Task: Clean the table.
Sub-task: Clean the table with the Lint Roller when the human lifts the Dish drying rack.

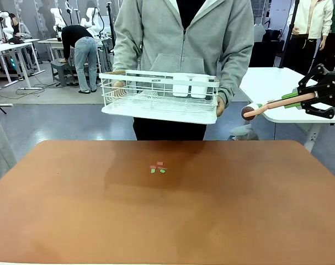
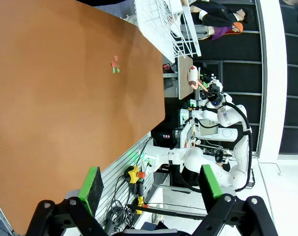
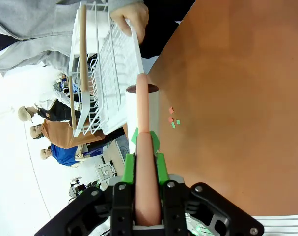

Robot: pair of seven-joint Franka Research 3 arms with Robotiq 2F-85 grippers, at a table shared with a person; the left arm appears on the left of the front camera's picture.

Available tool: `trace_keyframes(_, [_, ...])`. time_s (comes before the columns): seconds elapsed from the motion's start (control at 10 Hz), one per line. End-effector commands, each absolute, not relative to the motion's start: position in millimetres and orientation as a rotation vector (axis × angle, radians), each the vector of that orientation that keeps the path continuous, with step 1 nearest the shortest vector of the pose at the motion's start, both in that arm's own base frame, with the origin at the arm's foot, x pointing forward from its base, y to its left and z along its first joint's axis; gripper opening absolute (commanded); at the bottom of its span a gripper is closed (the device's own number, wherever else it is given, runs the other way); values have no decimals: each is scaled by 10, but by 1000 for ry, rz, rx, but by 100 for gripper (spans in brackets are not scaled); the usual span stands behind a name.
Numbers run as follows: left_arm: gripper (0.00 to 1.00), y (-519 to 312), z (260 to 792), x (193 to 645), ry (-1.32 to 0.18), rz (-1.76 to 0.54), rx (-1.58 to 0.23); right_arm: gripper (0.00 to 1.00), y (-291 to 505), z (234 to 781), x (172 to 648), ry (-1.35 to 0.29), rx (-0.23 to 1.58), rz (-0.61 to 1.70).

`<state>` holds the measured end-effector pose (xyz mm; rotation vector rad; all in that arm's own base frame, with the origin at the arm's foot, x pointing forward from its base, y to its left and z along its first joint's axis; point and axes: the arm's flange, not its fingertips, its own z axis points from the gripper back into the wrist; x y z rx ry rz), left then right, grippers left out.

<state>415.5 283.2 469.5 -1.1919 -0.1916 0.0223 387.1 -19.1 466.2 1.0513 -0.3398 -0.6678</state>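
The table point(image 1: 73, 210) has a bare reddish-brown top with a small cluster of red and green scraps point(image 1: 158, 167) near its middle. To the far right, above the table's edge, my right gripper point(image 1: 293, 100) is shut on the pink handle of a lint roller point(image 1: 266, 106), whose white roll points left. In the right wrist view the roller point(image 3: 141, 113) runs straight out from the right gripper point(image 3: 144, 164), with the scraps point(image 3: 173, 119) beyond it. My left gripper point(image 2: 151, 184) is open with nothing between its green pads, above the table's point(image 2: 55, 98) edge, far from the scraps point(image 2: 115, 64).
A person in a grey hoodie stands at the far side, holding a white wire rack point(image 1: 159, 96) in both hands above the table's far edge. A white-topped table point(image 1: 272, 83) stands behind on the right. Other people and benches are farther back.
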Motion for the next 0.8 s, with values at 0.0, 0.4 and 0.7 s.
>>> trace_keyframes(0.0, [100, 2845, 4711, 4122, -191, 19, -1199, 0, -175, 4677, 3867, -341, 1052, -666])
trace_keyframes(0.4, [100, 2845, 4711, 4122, -191, 19, -1199, 21, -133, 4962, 3986, -404, 850, -475])
trace_keyframes(0.7, [100, 2845, 4711, 4122, -191, 19, -1199, 21, 450, 4925, 4676, -325, 663, -109])
